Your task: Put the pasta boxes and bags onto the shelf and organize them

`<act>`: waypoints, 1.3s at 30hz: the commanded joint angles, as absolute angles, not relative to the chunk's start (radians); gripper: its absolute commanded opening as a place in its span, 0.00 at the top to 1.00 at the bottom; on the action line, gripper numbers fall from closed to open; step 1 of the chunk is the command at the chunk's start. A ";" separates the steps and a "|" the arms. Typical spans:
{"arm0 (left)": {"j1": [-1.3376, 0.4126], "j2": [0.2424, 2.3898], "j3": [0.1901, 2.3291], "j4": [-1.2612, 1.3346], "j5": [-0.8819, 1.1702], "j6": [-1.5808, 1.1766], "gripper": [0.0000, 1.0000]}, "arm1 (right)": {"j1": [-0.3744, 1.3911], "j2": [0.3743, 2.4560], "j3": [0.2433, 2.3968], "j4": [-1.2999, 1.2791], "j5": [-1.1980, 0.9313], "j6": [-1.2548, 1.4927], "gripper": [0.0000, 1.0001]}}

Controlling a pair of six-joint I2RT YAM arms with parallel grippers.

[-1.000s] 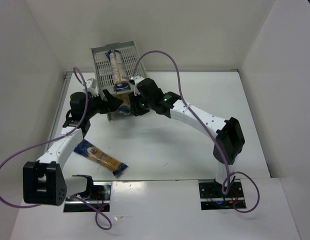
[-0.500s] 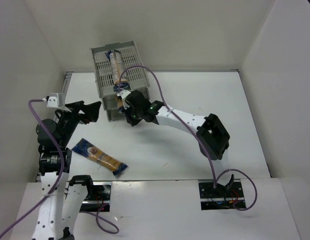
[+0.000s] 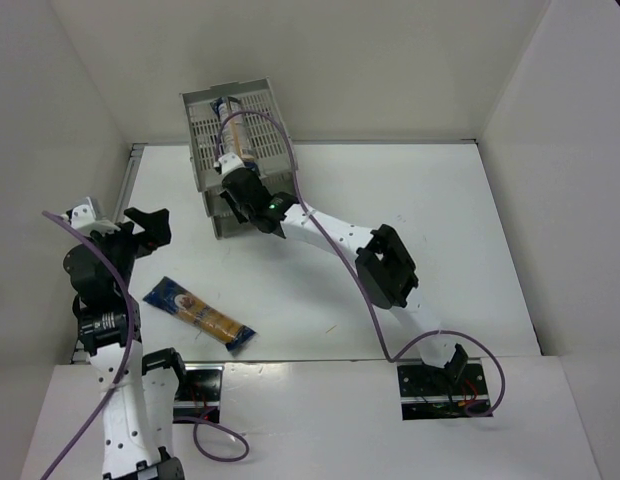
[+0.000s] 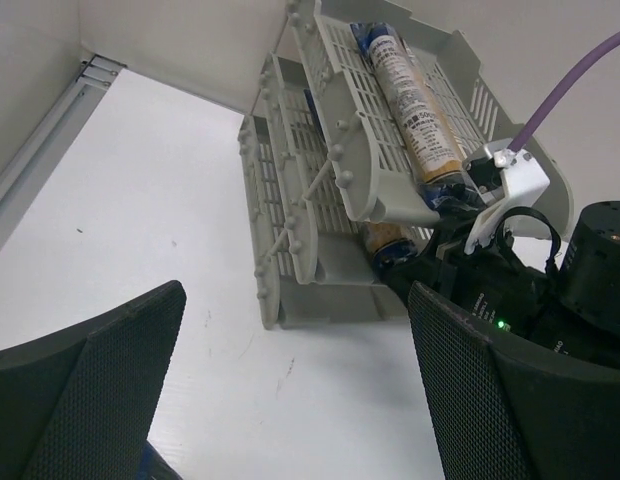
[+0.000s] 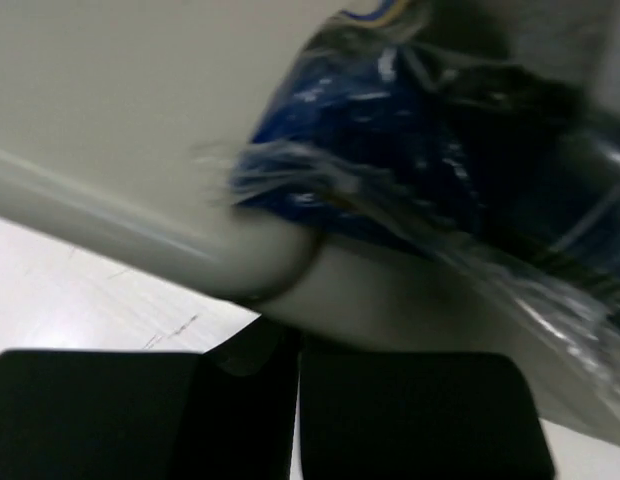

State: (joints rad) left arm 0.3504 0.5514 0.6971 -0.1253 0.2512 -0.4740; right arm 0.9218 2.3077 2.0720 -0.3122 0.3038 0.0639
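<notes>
The white desk [image 3: 440, 220] is seen with the grey shelf [image 3: 202, 150] stood at its far left. One packet [image 3: 236, 135] is laid lengthwise in the top tray. A second packet [image 4: 388, 243] is tucked into the tier beneath, its blue end shown at the front. A third packet [image 3: 200, 313] is laid flat on the desk, well apart from the shelf. The right gripper [image 3: 237, 196] is held at the shelf's front, fingers pressed together, just under that blue end. The left gripper [image 3: 150, 228] is spread wide, with nothing between its fingers, off to the shelf's left.
</notes>
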 commanded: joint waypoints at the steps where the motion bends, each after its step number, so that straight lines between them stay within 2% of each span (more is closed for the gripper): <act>1: 0.357 0.540 0.703 -0.100 0.236 -0.459 0.01 | 0.916 2.327 2.152 -0.219 0.482 0.047 1.00; 8: 0.357 0.558 0.684 -0.080 0.227 -0.449 0.01 | 0.934 2.368 2.200 -0.190 0.529 0.048 1.00; 14: 0.357 0.538 0.695 -0.091 0.198 -0.428 0.01 | 0.966 2.267 2.130 -0.268 0.359 0.000 0.99; 15: 0.357 0.516 0.695 -0.103 0.183 -0.428 0.01 | 0.966 2.220 2.112 -0.279 0.335 -0.011 0.93; 16: 0.357 0.515 0.695 -0.103 0.169 -0.428 0.01 | 0.966 2.194 2.096 -0.290 0.304 -0.011 0.73; 18: 0.368 0.491 0.695 -0.113 0.149 -0.408 0.01 | 0.966 2.117 2.057 -0.322 0.238 -0.021 0.49; 19: 0.368 0.476 0.695 -0.114 0.117 -0.408 0.01 | 0.966 2.096 2.048 -0.333 0.224 -0.053 0.27; 21: 0.368 0.451 0.704 -0.124 0.075 -0.376 0.01 | 0.977 2.054 2.048 -0.392 0.172 -0.092 0.13; 22: 0.368 0.451 0.718 -0.124 0.051 -0.367 0.01 | 0.977 2.015 2.048 -0.417 0.155 -0.142 0.13; 23: 0.368 0.434 0.718 -0.133 -0.024 -0.367 0.01 | 0.998 1.994 2.037 -0.446 0.137 -0.167 0.00; 26: 0.399 0.379 0.727 -0.133 -0.209 -0.357 0.01 | 1.020 1.899 1.878 -0.535 -0.036 -0.221 0.00; 28: 0.420 0.338 0.736 -0.133 -0.257 -0.315 0.01 | 1.045 1.884 1.746 -0.546 -0.151 -0.230 0.00; 30: 0.430 0.296 0.756 -0.143 -0.310 -0.287 0.01 | 1.093 1.900 1.714 -0.519 -0.172 -0.163 0.00; 39: 0.390 0.229 0.856 -0.248 -0.374 -0.161 0.01 | 1.255 2.235 1.950 -0.457 -0.150 -0.100 0.01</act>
State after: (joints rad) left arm 0.4091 0.2466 0.8089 -0.2199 -0.3260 -0.2333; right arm 1.2110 2.1860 1.8877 -0.4580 -0.1482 -0.1268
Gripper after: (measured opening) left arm 0.990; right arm 0.994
